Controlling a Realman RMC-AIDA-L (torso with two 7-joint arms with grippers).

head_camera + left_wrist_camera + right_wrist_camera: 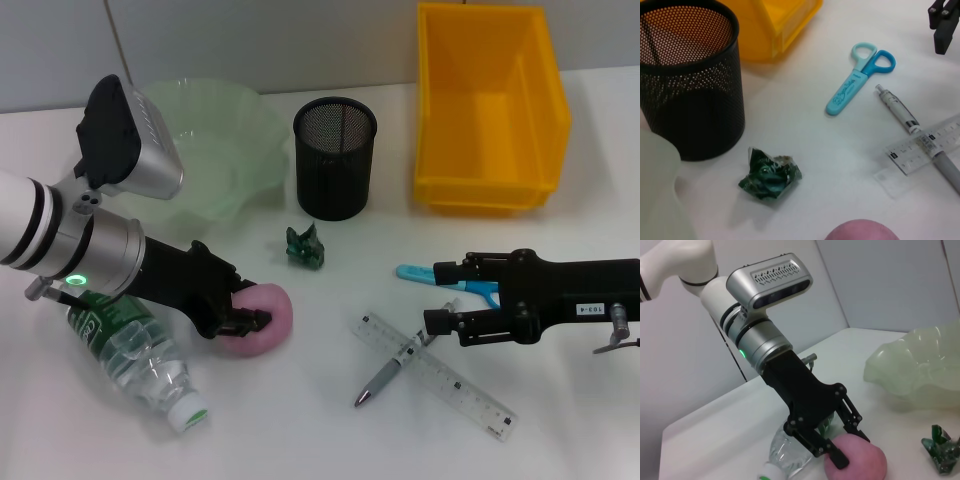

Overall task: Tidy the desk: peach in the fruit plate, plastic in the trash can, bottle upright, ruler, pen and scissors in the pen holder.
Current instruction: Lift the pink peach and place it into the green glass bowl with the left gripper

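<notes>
Two grippers are showing over the desk, and only the left gripper [250, 318] looks to be working: its black fingers [836, 456] are closing around the pink peach [262, 318], one on either side and touching the skin, so I judge it pinching the fruit — though whether the hold is firm I cannot tell. The peach is sitting on the tabletop [300, 420] right at the fingertips, with the fallen bottle [140, 355] lying just behind, under the arm's wrist. The green fruit plate [225, 150] is standing beyond the gripper, past its own forearm camera, near but not touching. The step in hand reads as the peach pickup, the first item on the list; nothing else appears sorted yet. The crumpled green plastic [769, 173] is lying ahead of the fingertips, between the peach and the mesh pen holder [335, 157], with the yellow trash can [490, 110] farther off. The right gripper [445, 298] is hovering with its jaws spread over the blue scissors [857, 75], and just beside it the pen [390, 375] is lying across the ruler [435, 378]. Next move, as I judge it — lifting the peach straight up clear of the bottle, carrying it back over the plate's wavy rim, and letting go low so the fruit does not roll out.
</notes>
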